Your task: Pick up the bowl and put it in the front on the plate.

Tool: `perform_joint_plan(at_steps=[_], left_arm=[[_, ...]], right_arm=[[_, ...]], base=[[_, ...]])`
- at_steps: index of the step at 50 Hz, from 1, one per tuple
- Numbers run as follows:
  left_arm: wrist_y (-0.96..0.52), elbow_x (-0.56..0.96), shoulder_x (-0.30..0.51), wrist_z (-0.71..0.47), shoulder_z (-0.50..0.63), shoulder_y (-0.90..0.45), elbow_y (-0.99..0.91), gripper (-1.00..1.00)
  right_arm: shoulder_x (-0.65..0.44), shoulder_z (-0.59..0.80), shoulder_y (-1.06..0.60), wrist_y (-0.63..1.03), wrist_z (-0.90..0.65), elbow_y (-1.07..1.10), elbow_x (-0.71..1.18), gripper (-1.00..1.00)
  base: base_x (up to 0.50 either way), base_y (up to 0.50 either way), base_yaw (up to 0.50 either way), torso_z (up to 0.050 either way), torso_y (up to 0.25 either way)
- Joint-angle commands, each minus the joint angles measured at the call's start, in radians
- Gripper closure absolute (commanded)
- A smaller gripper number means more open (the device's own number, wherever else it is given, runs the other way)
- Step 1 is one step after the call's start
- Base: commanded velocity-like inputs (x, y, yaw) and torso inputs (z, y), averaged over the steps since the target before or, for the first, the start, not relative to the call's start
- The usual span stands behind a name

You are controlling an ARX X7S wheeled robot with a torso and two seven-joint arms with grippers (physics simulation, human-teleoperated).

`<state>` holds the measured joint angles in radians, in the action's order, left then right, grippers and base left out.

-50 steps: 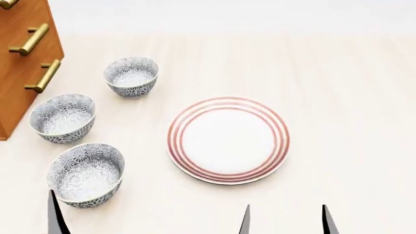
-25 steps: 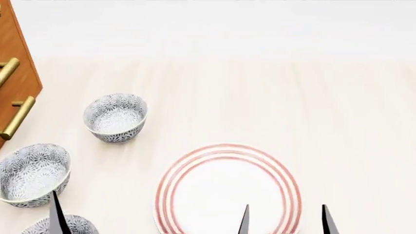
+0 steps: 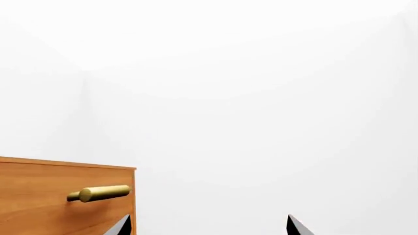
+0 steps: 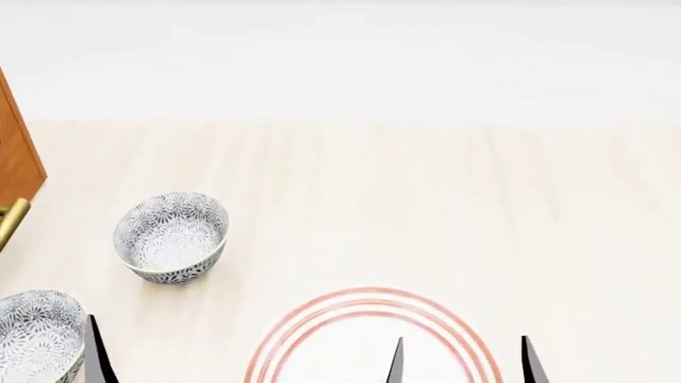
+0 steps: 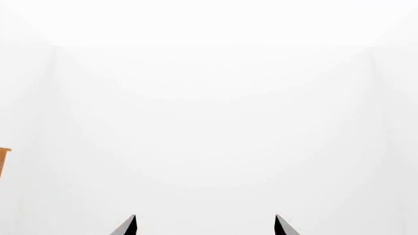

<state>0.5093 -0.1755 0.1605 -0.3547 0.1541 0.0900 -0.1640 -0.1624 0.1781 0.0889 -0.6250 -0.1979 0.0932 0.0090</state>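
In the head view, two white bowls with a grey-blue floral pattern show at the left: one bowl (image 4: 171, 237) stands whole, and another bowl (image 4: 37, 335) is cut by the lower left edge. Only the far arc of the red-ringed plate (image 4: 368, 303) shows at the bottom edge. My right gripper (image 4: 462, 363) is open, its fingertips showing over the plate's right half. A single fingertip (image 4: 98, 351) of my left gripper rises beside the lower bowl. The wrist views show the left gripper (image 3: 209, 227) and the right gripper (image 5: 205, 226) open, with nothing between the fingers.
A wooden cabinet (image 4: 16, 159) with a brass handle (image 4: 11, 223) stands at the table's left edge; the left wrist view shows the cabinet (image 3: 65, 196) too. The pale wooden tabletop (image 4: 479, 199) runs back to a white wall.
The head view has swung upward, so bowls and plate slid down the picture. The nearest bowl has left the view and the plate is now cut off. Both grippers stay open.
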Motion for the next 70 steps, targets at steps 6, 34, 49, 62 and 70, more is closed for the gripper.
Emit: perform_joint_plan(at_steps=[6, 34, 49, 62, 70], left_arm=[[0.0, -0.015, -0.001, 0.0, 0.0, 0.0, 0.001, -1.0], [-0.014, 0.013, 0.018, -0.011, 0.025, -0.009, 0.014, -1.0], [-0.04, -0.009, 0.024, -0.024, 0.035, -0.011, 0.013, -1.0], [-0.056, -0.016, 0.029, -0.034, 0.042, -0.014, 0.015, -1.0], [-0.061, -0.005, 0.033, -0.034, 0.049, -0.019, 0.022, -1.0]], right_arm=[[0.0, 0.003, -0.002, -0.017, 0.009, 0.0, -0.012, -1.0], [-0.019, 0.028, -0.01, 0.002, -0.004, -0.012, 0.011, -1.0], [-0.026, 0.041, -0.014, 0.012, -0.009, -0.021, 0.02, -1.0], [-0.033, 0.051, -0.018, 0.022, -0.015, -0.026, 0.027, -1.0], [-0.036, 0.053, -0.019, 0.031, -0.02, -0.025, 0.03, -1.0]], base=[[0.0, 0.04, 0.0, 0.0, 0.0], [0.0, 0.46, 0.0, 0.0, 0.0], [0.0, 0.0, 0.0, 0.0, 0.0], [0.0, 0.0, 0.0, 0.0, -0.242], [0.0, 0.0, 0.0, 0.0, -0.125]])
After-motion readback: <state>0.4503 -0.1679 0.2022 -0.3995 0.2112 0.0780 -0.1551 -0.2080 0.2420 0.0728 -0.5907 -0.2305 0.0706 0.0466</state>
